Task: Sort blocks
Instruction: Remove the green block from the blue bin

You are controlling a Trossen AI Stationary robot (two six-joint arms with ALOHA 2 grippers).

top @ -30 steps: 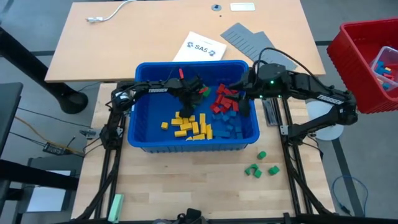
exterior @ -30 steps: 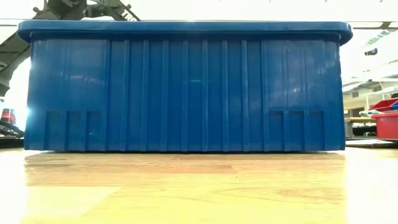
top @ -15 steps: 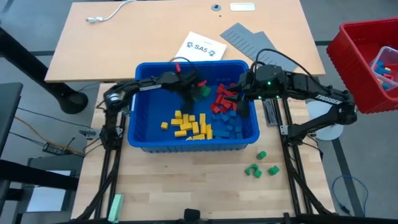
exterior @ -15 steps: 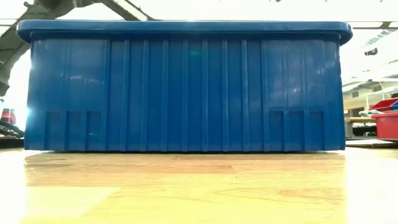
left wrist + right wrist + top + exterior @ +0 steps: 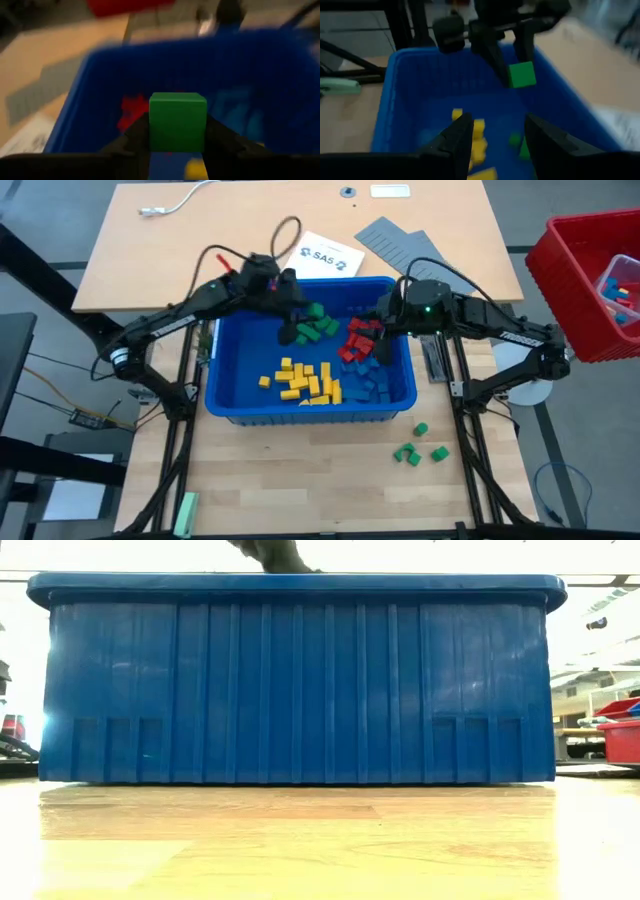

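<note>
- High view: big blue plastic bin (image 5: pixel 232 406) sits on the pale wooden table (image 5: pixel 300 470), and most of the small plastic blocks are inside it in colour clumps — yellow ones (image 5: pixel 305 380) near the front, red ones (image 5: pixel 358 340) toward the right, blue ones (image 5: pixel 370 383) below those, green ones (image 5: pixel 322 327) up near the back wall.
- Left gripper (image 5: pixel 291 302) hangs over the back part of the bin, and the left wrist view shows its fingers (image 5: pixel 137 135) clamped on a single green block (image 5: pixel 177 121), held up in the air above the bin.
- Right gripper (image 5: pixel 378 330) is over the red pile; its fingers (image 5: pixel 459 137) sit apart with nothing between them.
- A few more green blocks (image 5: pixel 420 446) lie loose on the table in front of the bin, well apart from the rest.
- Low view just gives the bin's ribbed front wall, so the contents are hidden there.
</note>
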